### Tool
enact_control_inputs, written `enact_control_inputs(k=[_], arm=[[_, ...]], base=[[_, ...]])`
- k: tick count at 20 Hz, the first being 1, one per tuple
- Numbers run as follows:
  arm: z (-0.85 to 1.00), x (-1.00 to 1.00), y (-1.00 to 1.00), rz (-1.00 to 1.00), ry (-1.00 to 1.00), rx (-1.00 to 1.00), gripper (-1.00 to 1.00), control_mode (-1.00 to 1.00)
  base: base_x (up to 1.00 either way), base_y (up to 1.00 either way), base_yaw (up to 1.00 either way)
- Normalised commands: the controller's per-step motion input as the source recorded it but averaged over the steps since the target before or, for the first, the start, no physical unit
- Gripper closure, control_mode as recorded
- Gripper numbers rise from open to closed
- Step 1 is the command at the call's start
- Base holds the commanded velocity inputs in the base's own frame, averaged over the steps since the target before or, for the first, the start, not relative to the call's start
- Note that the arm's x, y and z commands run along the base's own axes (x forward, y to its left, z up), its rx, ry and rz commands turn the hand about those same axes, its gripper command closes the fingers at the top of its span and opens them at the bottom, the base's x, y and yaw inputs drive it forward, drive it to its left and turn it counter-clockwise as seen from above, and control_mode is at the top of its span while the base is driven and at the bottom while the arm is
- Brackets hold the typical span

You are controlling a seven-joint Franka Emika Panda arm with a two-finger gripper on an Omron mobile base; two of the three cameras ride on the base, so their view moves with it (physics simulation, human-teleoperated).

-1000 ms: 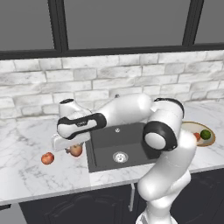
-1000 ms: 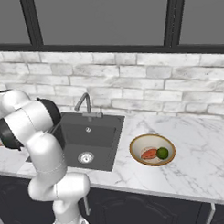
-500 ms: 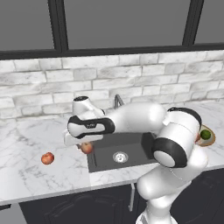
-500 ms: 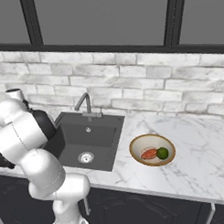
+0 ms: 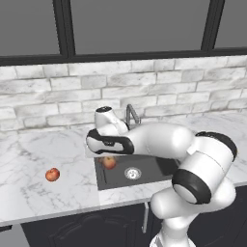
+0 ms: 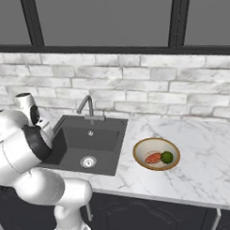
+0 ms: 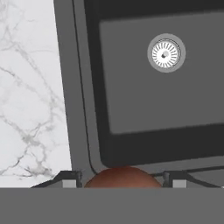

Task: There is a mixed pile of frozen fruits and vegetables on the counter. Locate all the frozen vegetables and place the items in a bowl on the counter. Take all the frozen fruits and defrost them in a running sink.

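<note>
Gripper: the gripper hangs over the left end of the sink, jaws closed on a red-tan apple; in the hand view the apple sits between the two finger tips
Sink edge: the basin's left wall and grey rim run just beside the jaws on their counter side; the held apple is inside that rim line, above the basin floor
Open room: the dark basin floor stretches bare away from the jaws toward the drain, which lies well apart from them
Faucet: the faucet stands at the back rim, behind the jaws and clear of the hand
Counter: the white marble counter starts right at the rim beside the jaws
Second fruit: a redder apple rests on the counter, well apart from the jaws, on the side away from the sink
Bowl: the bowl stands past the sink's far side, well apart from the jaws, holding the red-orange piece and the green ball side by side
</note>
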Motion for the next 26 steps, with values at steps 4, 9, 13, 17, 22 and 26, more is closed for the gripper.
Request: enact_control_inputs(k=[4, 9, 13, 17, 22, 26], arm=[[0.0, 0.12, -0.59, -0.21, 0.0, -0.05, 1.0, -1.0], [-0.01, 0.37, -0.59, -0.15, 0.0, -0.03, 1.0, -1.0], [-0.14, 0.53, -0.51, -0.06, 0.01, 0.0, 1.0, -1.0], [-0.15, 0.51, -0.44, 0.0, 0.0, 0.0, 1.0, -1.0], [-0.25, 0.4, -0.29, 0.0, 0.03, -0.01, 1.0, -1.0], [-0.34, 0.19, -0.13, 0.0, 0.07, -0.04, 1.0, -1.0]], base=[[0.0, 0.0, 0.0], [0.0, 0.0, 0.0], [0.0, 0.0, 0.0], [0.0, 0.0, 0.0], [0.0, 0.0, 0.0], [0.0, 0.0, 0.0]])
